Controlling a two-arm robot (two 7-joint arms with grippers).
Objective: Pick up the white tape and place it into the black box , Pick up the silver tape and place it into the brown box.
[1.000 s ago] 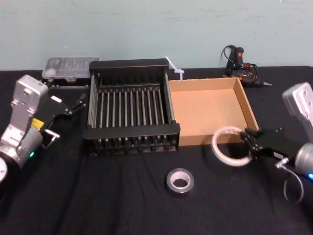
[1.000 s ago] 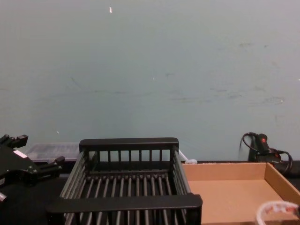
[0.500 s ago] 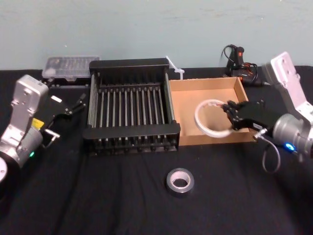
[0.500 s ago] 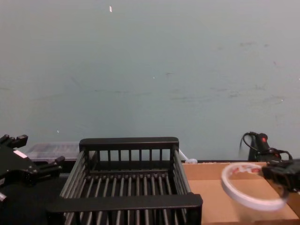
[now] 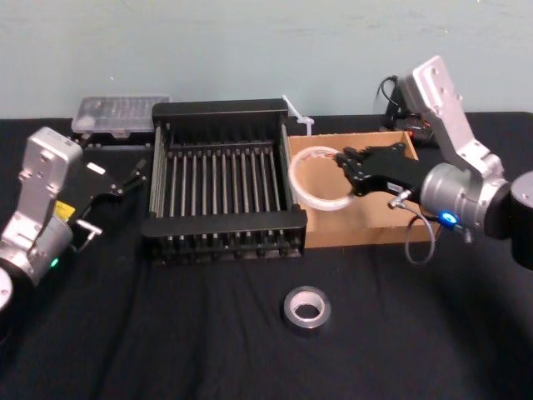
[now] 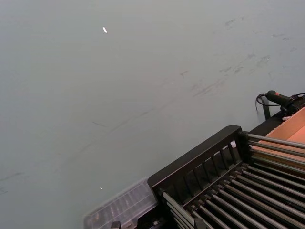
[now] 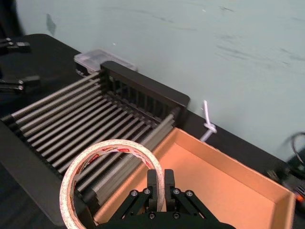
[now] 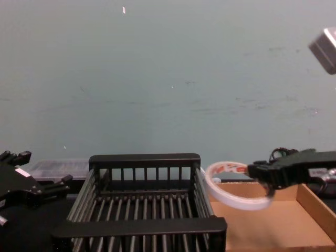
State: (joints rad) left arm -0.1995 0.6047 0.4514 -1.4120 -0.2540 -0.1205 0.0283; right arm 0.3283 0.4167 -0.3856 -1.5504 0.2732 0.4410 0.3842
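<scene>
Head view: right gripper [image 5: 344, 169] pinches the wide white tape ring [image 5: 316, 178] above the brown cardboard tray's [image 5: 379, 212] left wall; carry fully over the black slatted crate [image 5: 220, 171] before releasing; left gripper [image 5: 112, 185] idles spread near the table's left edge.

Matt black cloth table [image 5: 166, 333], plain cardboard brown box [image 5: 366, 218], glossy silver tape [image 5: 306, 309]

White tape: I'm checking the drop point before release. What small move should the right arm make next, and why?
Probably carry it a little further toward the robot's left. The right gripper, jaws shut on the white tape, holds the ring above the brown box, beside the black box wall. Released here, it would likely land in the wrong box.
</scene>
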